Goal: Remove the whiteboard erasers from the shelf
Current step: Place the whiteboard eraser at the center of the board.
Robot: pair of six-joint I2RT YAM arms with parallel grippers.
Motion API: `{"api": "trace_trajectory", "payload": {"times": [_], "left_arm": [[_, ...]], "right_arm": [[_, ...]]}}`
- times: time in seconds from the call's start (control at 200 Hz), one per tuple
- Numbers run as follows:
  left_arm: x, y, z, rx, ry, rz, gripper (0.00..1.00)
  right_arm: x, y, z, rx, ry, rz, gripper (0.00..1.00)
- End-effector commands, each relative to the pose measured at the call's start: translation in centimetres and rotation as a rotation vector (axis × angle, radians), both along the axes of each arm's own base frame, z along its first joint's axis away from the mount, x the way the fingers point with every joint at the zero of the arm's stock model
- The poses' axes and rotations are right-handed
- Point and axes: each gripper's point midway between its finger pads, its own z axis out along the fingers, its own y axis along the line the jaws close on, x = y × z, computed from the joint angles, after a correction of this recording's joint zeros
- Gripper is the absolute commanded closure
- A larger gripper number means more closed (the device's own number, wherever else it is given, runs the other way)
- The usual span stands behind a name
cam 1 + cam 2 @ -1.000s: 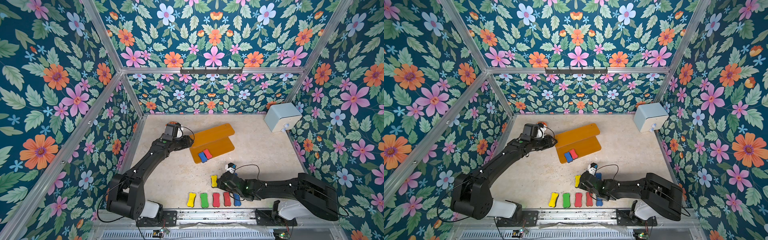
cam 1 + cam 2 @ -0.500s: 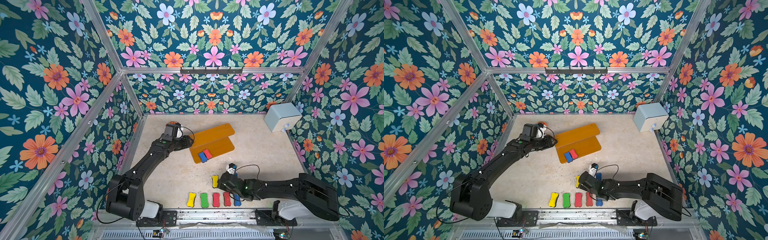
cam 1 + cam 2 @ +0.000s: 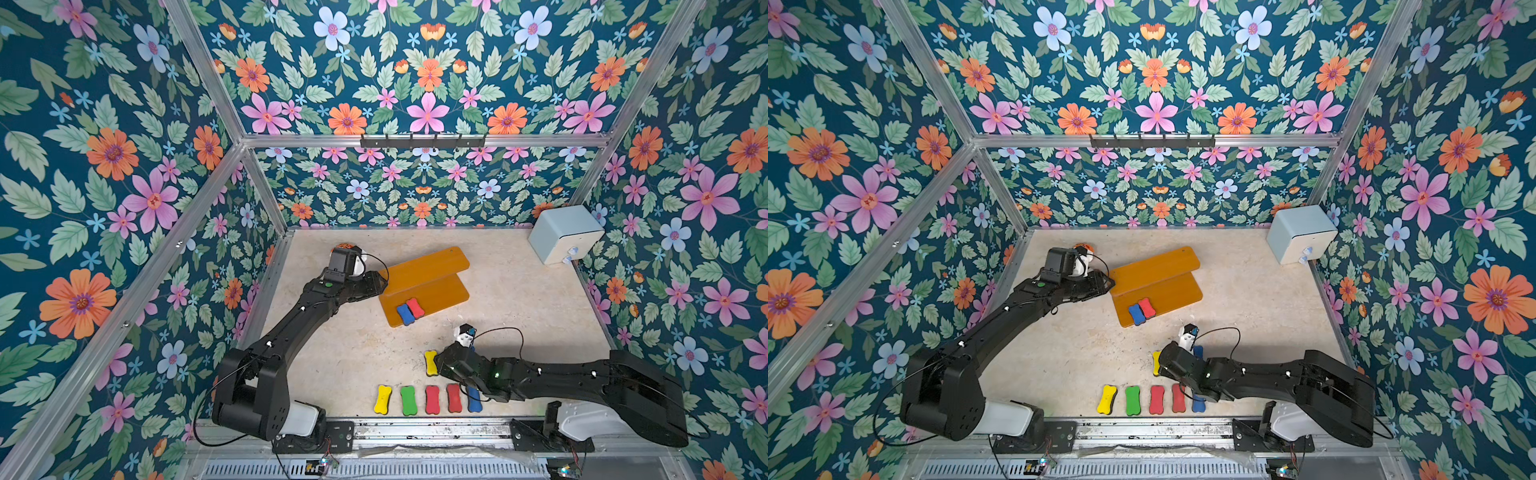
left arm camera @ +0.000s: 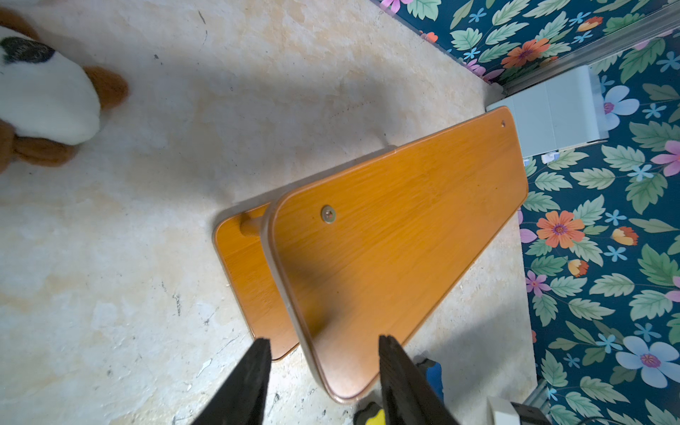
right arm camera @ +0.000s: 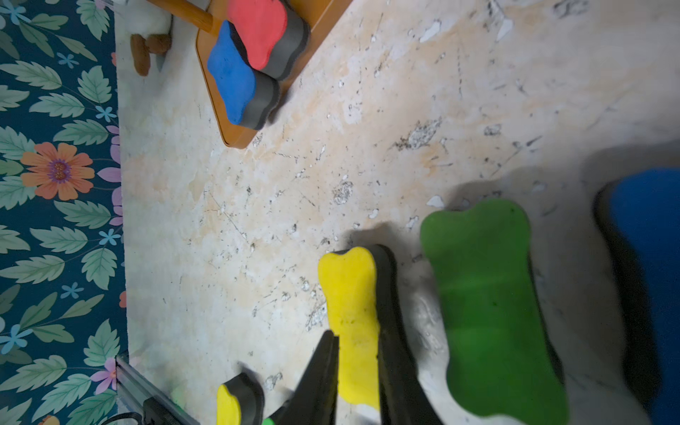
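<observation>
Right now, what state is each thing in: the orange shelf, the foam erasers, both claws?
Orange-brown two-tier wooden shelf: upright, top board bare.
Blue bone-shaped foam eraser: flat on its lower board.
Red foam eraser: beside it.
Five-eraser front row: flat on table.
Yellow foam eraser: off shelf, between jaws.
Right gripper: astride yellow eraser, grip unclear.
Left gripper: open, empty.

ten erasers (image 3: 407, 400): three blue, three red, two yellow, two green; one shelf (image 3: 424, 266), one box (image 3: 565, 232).
</observation>
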Motion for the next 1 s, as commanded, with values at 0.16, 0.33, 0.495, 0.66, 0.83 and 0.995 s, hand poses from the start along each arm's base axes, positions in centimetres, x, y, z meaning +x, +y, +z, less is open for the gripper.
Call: {"api": "trace_trajectory", "payload": {"times": [0.16, 0.33, 0.495, 0.66, 0.83, 0.995], "left_arm": [[1.9, 0.2, 0.9, 0.031, -0.015, 0.034, 0.48], [4.0, 0.8, 2.4, 0.083, -0.046, 0.071, 0.47], [5.1, 1.3, 1.8, 0.132, -0.027, 0.094, 0.48], [5.0, 1.4, 1.3, 0.143, -0.013, 0.092, 0.48], [4.6, 1.5, 1.4, 0.144, -0.011, 0.086, 0.47], [4.1, 1.0, 0.2, 0.134, 0.027, 0.060, 0.49]], "right_arm": [[4.3, -0.2, 4.0, 0.028, -0.158, 0.026, 0.70], [7.9, -0.3, 6.3, 0.052, -0.255, 0.060, 0.69], [11.0, -0.3, 7.6, 0.077, -0.327, 0.098, 0.68], [13.6, -0.3, 7.9, 0.070, -0.375, 0.142, 0.68], [15.3, 0.9, 8.4, 0.091, -0.407, 0.177, 0.69], [16.2, 2.0, 7.7, 0.124, -0.415, 0.190, 0.70]]}}
